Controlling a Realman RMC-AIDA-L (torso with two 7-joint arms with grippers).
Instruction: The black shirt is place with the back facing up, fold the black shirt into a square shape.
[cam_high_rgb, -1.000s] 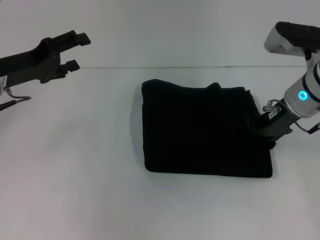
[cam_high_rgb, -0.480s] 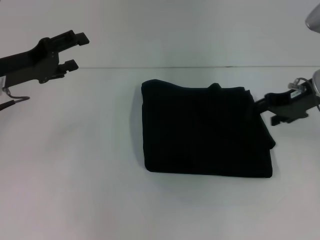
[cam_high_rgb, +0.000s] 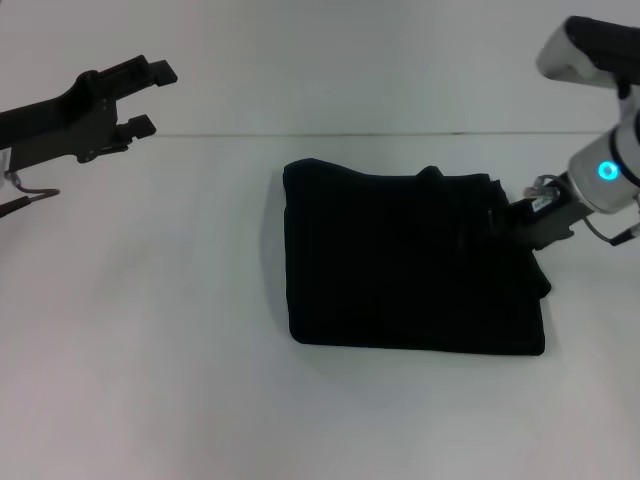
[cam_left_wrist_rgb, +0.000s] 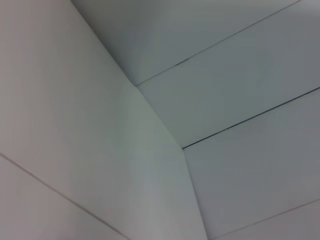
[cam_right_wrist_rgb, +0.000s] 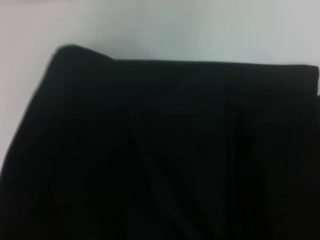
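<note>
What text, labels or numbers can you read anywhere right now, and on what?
None can be read.
The black shirt lies folded on the table with plain black fabric up; no lettering shows in the head or right wrist views.
The left gripper and right gripper show no readable marking.

Right claw (cam_high_rgb: 497, 222) tips lost against black shirt (cam_high_rgb: 410, 265).

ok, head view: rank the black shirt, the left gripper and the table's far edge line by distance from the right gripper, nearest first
1. black shirt: the right gripper is at its right edge, against the fabric.
2. table's far edge line: behind the shirt, running across the view.
3. left gripper: raised at the far left, well off the shirt.
</note>
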